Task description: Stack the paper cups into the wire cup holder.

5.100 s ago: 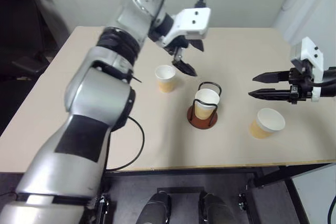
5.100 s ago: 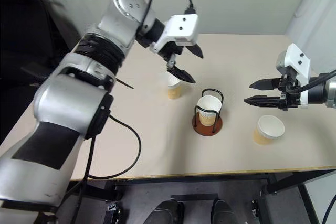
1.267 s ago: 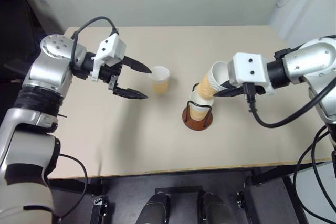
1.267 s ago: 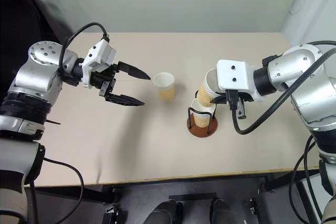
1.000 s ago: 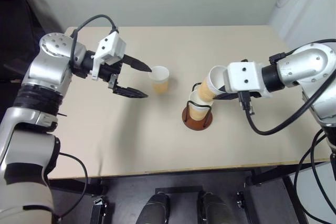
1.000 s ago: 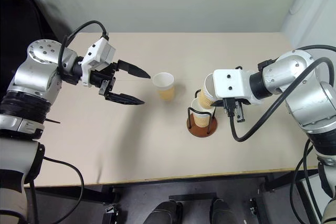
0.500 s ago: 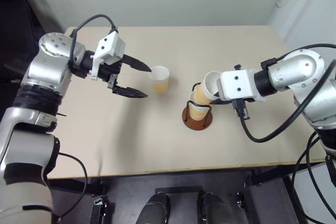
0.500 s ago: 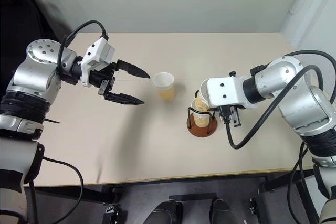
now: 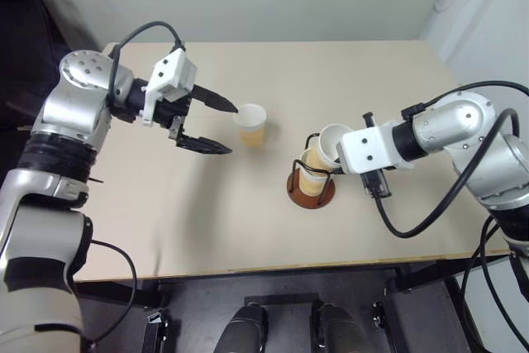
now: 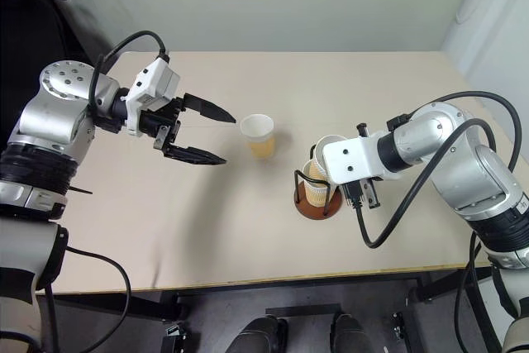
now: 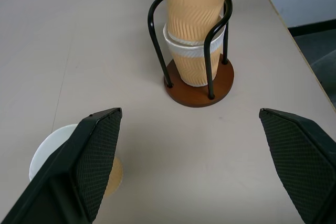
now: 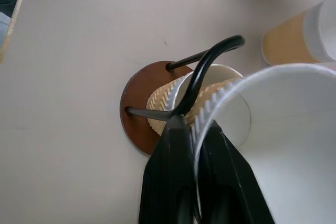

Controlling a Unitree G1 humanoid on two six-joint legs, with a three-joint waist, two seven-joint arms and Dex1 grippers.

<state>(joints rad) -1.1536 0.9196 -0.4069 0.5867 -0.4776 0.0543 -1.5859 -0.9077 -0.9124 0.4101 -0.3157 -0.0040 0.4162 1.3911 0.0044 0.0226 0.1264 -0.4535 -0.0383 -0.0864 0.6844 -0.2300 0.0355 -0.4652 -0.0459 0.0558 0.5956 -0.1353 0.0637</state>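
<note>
Right gripper (image 12: 197, 192) pinching paper cup (image 12: 273, 145) rim.

A pale beige rectangular table (image 9: 248, 229) carries 2 things. A tan-and-white paper cup (image 9: 250, 124) stands left of the reddish-brown disc-based wire cup holder (image 9: 311, 188).

Light was even and fairly bright over my table (image 9: 248, 229), soft and diffuse w/ no hard glare; my left gripper (image 9: 221, 128) threw only a faint blurry shadow onto the tabletop below it, and the floor under the table edge went dark. Head views were sharp in the middle, w/ some wide-angle bowing toward the edges. In my wrist views the near stuff was out of focus: my left fingers (image 11: 94, 156) were soft dark wedges, and the cup rim (image 12: 273, 124) up close was blurred and washed pale.
</note>
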